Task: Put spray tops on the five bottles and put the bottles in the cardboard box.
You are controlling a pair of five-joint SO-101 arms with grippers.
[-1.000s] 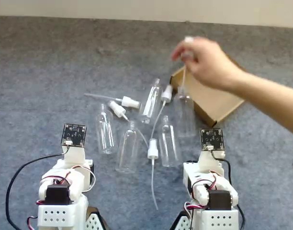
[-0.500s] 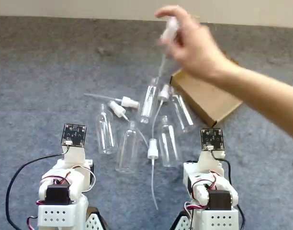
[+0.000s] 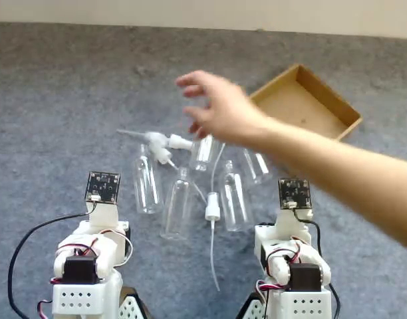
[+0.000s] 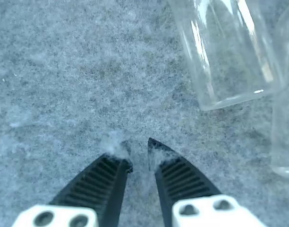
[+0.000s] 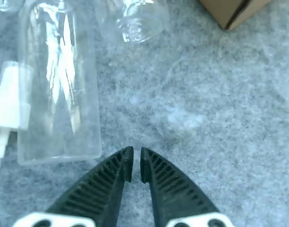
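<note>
1. Fingers [image 4: 109, 182] of left gripper [image 4: 139, 152] sit a crack apart with nothing between, tips low over the mat [image 4: 50, 71]. Left-side bottle [image 4: 225, 52] lies just ahead, base end toward the gripper. Looks parked, not mid-grasp.
2. Right wrist view: right gripper [image 5: 136, 158] has its fingers pressed almost together, empty. Near bottle [image 5: 59, 94] lies on its side just beside the tips, with a loose top [image 5: 10, 111] against its flank. Box [image 5: 229, 9] corner is further out.
3. High view: a person's hand [image 3: 220, 116] hangs over the five bottles [image 3: 177, 203], all lying flat between the arms. Loose tops [image 3: 179, 141] lie among them. The open box sits beyond on the right arm's side, with nothing in it. Both arms are tucked at the near edge, probably to leave the hand room. Task reads as not started.
</note>
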